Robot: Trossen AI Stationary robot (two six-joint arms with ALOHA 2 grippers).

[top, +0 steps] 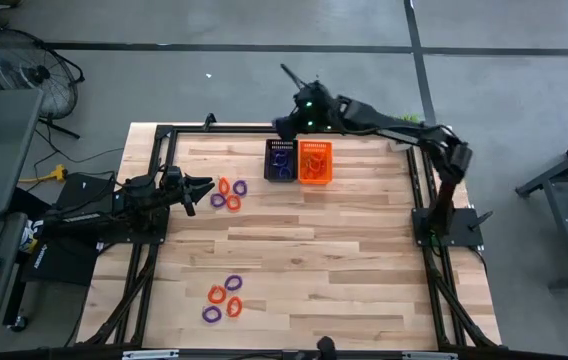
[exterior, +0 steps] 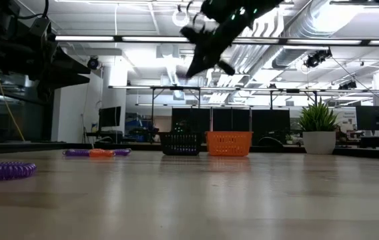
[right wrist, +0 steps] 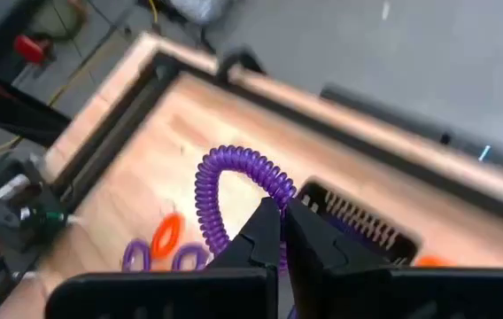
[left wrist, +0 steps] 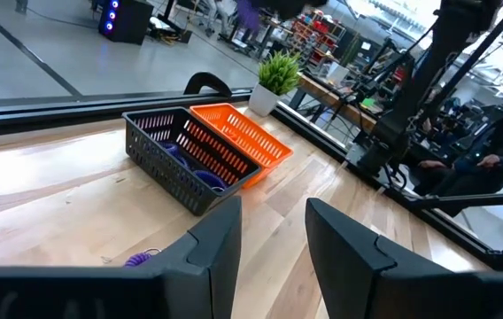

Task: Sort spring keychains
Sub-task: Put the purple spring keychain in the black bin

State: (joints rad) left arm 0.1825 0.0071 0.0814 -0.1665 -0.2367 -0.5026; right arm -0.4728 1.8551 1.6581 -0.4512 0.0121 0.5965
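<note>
1. Right gripper (right wrist: 282, 232): raised above the table by the far rim, over or just beside the black basket (top: 281, 160). Its jaws are pinched shut on one purple spring keychain (right wrist: 234, 190), which juts from the fingertips as a free loop.
2. Risk, carried item: the pinch takes only a short run of coil. If released off-centre, the springy loop could catch the basket wall and bounce onto the table, or into the orange basket (top: 315, 162) touching it alongside.
3. Risk, snagging: on release a coil turn may hang on a fingertip and ride away with the gripper.
4. Left gripper (left wrist: 274, 252): held well above the left edge of the table, jaws parted and holding nothing, pointing at the near cluster of keychains (top: 229, 194).
5. Risk, left side: orange and purple rings lie touching in that cluster; a closing grip could take two colours at once or push neighbours apart.
6. Remaining stock: a second mixed cluster (top: 223, 298) near the front edge, well apart from both baskets. The long carry gives more chance of a drop.
</note>
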